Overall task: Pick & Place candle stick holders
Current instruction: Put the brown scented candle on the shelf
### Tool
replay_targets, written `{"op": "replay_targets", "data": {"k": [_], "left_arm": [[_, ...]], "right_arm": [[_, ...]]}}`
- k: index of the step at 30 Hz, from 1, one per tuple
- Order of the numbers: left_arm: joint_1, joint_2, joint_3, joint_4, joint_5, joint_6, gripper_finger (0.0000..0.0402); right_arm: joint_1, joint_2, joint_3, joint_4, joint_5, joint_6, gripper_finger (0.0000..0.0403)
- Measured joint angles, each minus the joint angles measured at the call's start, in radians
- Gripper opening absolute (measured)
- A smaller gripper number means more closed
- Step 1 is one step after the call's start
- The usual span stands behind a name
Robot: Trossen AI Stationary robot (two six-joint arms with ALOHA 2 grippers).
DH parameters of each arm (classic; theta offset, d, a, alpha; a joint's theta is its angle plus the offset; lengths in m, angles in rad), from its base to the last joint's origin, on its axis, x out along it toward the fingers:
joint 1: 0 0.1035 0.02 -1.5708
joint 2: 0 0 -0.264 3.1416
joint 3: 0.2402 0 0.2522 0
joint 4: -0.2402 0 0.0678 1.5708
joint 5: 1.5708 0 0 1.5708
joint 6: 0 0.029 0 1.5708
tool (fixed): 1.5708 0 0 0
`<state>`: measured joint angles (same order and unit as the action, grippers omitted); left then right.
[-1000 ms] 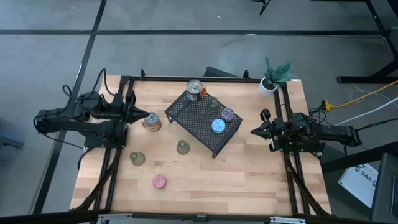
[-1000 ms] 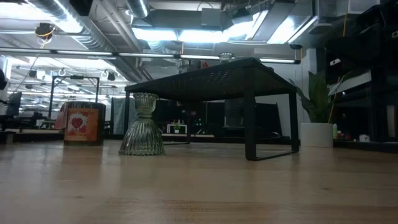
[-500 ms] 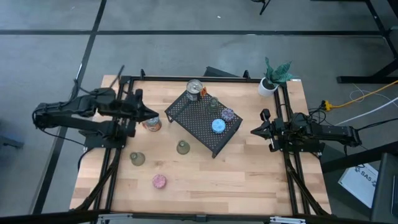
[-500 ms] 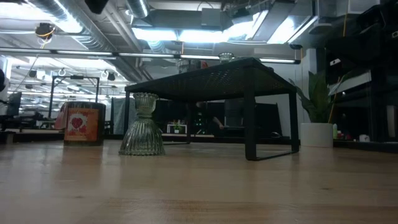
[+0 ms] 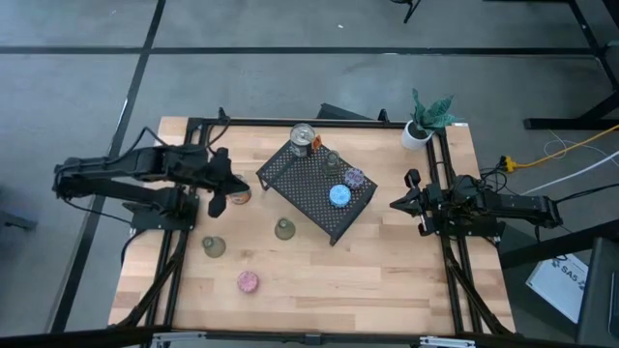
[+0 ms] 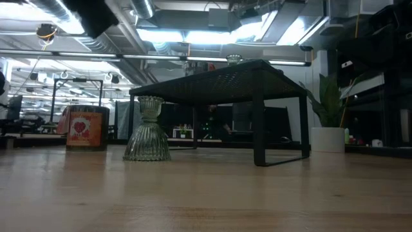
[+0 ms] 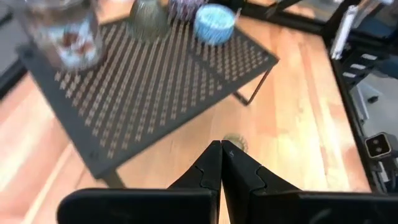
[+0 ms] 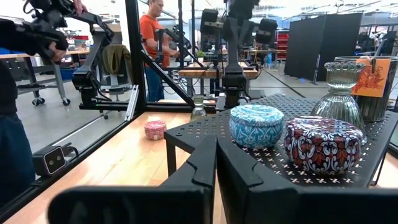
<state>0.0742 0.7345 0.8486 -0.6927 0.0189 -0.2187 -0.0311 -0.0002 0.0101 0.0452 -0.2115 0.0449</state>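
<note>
A blue holder (image 5: 339,196), a purple one (image 5: 356,178) and a green glass one (image 5: 333,160) stand on the black mesh rack (image 5: 308,193). Two olive-green holders (image 5: 284,229) (image 5: 213,246) and a pink one (image 5: 248,281) stand on the table. My left gripper (image 5: 220,200) is shut and empty, in the air beside a red can (image 5: 240,196). In the left wrist view its fingertips (image 7: 221,146) point toward the olive-green holder (image 7: 235,142) in front of the rack. My right gripper (image 5: 395,205) is shut and empty at the table's right edge, level with the rack (image 8: 273,158).
A silver can (image 5: 303,137) stands on the rack's far corner. A white pot with a green plant (image 5: 421,126) stands at the far right corner. Black frame rails run along the table's left and right edges. People stand in the room beyond the table (image 8: 152,46).
My left gripper has sunk a little and has tipped downward beside the red can. Its fingers stay shut. My right arm and all the holders have kept still.
</note>
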Motion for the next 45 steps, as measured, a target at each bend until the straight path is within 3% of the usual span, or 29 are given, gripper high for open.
{"op": "replay_targets", "data": {"k": [10, 16, 32, 45], "left_arm": [[0.097, 0.09, 0.092, -0.238, -0.004, -0.07, 0.0021], [0.154, 0.13, 0.15, -0.329, -0.052, -0.033, 0.0077], [0.271, 0.262, 0.152, -0.474, -0.024, -0.096, 0.0235], [0.284, 0.287, 0.152, -0.474, -0.036, -0.071, 0.0256]], "right_arm": [[0.0, 0.0, 0.0, 0.0, 0.0, 0.0, 0.0016], [0.0, 0.0, 0.0, 0.0, 0.0, 0.0, 0.0016], [0.0, 0.0, 0.0, 0.0, 0.0, 0.0, 0.0016], [0.0, 0.0, 0.0, 0.0, 0.0, 0.0, 0.0016]]}}
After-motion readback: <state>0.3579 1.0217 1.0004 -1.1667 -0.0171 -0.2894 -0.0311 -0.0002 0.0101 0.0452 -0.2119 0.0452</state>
